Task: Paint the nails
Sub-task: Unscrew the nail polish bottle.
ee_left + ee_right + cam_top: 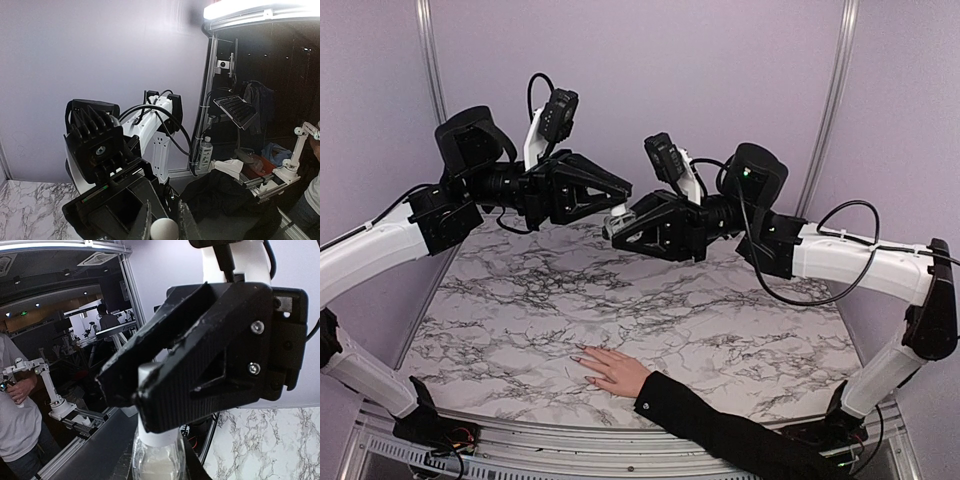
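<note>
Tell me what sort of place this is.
Probably a robotics lab test cell: a marble-patterned table boxed in by aluminium framing, with a white bench-mounted robot arm beyond it.

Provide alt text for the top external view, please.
Above a marble table, the left claw and right claw meet, both shut on a small bottle. A pale hand in a black sleeve lies flat on the table.

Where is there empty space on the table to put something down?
Widest bare patch: the table's left side, between the left arm and the hand. Another lies right of centre, between the black sleeve and the right arm. The far middle is crowded: both arms' jaws meet there, above the marble, on a small bottle.
</note>
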`<action>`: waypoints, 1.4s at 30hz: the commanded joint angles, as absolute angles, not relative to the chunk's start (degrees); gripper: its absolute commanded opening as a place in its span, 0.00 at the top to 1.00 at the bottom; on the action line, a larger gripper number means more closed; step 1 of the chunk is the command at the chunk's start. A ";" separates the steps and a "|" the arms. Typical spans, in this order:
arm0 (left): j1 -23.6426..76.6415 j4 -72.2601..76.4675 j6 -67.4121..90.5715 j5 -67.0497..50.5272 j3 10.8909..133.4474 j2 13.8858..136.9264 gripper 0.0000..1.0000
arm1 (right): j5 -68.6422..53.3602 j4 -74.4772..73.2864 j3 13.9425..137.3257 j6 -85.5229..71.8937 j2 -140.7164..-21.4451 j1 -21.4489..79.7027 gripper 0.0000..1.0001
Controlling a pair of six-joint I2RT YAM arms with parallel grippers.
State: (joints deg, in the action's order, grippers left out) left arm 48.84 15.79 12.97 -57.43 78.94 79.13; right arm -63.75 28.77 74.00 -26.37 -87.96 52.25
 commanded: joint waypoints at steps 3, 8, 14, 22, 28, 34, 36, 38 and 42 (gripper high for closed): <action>48.99 18.11 13.63 -54.00 77.69 77.81 1.00 | -59.15 31.28 76.17 -26.89 -87.54 50.95 1.00; 49.00 18.02 14.26 -49.67 76.56 77.24 1.00 | -51.83 26.01 76.35 -21.05 -85.85 50.11 1.00; 48.96 16.12 12.16 -41.60 75.62 76.35 1.00 | -42.15 16.31 79.00 -12.93 -85.36 50.05 1.00; 49.32 10.58 10.53 -34.37 77.48 77.94 1.00 | -30.66 10.72 80.28 -7.70 -85.16 50.10 1.00; 50.64 4.46 8.26 -27.02 81.13 80.59 1.00 | -22.34 8.78 81.23 -5.01 -85.87 50.10 1.00; 51.44 3.81 9.53 -19.50 82.40 82.64 1.00 | -15.71 7.86 80.78 -2.78 -86.64 50.25 1.00; 51.66 3.81 10.35 -17.12 82.93 83.56 1.00 | -13.19 7.59 80.84 -1.56 -86.87 50.47 1.00; 51.85 3.92 11.33 -14.89 83.49 84.55 1.00 | -10.23 7.09 81.30 -0.22 -87.38 50.71 1.00; 52.35 4.80 13.14 -10.74 83.91 86.37 1.00 | -4.17 6.86 81.87 2.82 -88.50 51.12 1.00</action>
